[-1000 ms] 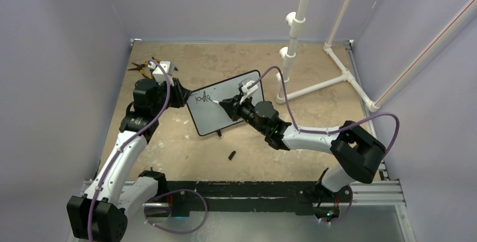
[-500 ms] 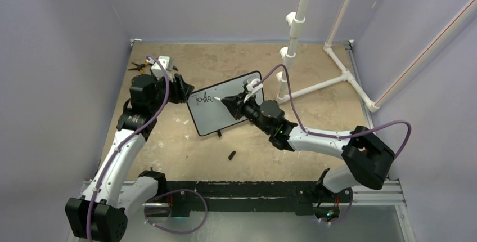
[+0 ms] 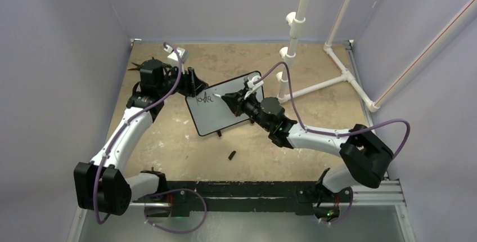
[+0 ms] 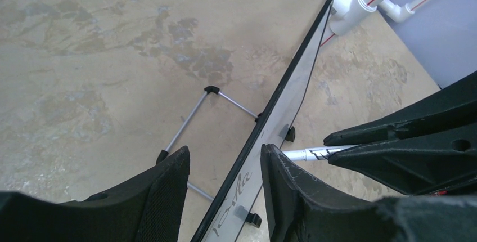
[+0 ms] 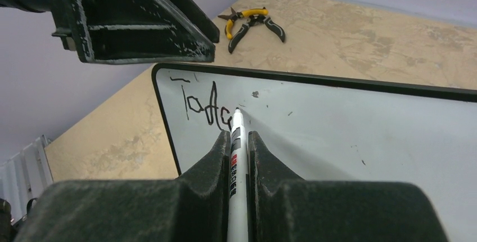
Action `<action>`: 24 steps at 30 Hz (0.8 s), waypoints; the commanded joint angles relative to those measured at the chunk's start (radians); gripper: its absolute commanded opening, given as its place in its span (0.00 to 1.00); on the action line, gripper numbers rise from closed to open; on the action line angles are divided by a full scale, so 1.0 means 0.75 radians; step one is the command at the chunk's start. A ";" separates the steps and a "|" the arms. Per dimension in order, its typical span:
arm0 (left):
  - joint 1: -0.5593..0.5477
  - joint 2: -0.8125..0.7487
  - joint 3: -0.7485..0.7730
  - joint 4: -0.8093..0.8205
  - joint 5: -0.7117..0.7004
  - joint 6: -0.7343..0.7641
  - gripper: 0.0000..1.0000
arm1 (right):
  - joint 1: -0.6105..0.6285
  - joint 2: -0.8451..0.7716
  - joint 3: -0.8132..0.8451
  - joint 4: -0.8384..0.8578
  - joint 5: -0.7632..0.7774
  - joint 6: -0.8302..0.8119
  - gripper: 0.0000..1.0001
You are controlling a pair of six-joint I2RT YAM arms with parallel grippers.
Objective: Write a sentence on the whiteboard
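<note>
Right now small black-framed white whiteboard (image 3: 211, 119) stands tilted on its feet mid tan counter (image 3: 185, 152). Left gripper (image 4: 225, 151) jaws parted, straddling the board's upper-left edge. Right gripper (image 5: 237, 135) jaws clamped on white marker pen (image 5: 237, 121), tip on board beside black handwritten lettering (image 5: 205, 107), "Toda".

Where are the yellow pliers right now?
In the right wrist view, the yellow pliers lie on the table near its far left corner, beyond the whiteboard and apart from it.
</note>
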 commanded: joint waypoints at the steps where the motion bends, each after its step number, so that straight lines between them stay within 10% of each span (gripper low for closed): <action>1: -0.006 0.003 0.029 0.069 0.117 0.039 0.47 | -0.006 0.016 0.076 0.066 -0.043 -0.013 0.00; 24: -0.038 0.074 0.002 0.059 0.114 0.072 0.39 | -0.014 0.021 -0.018 0.027 0.036 0.025 0.00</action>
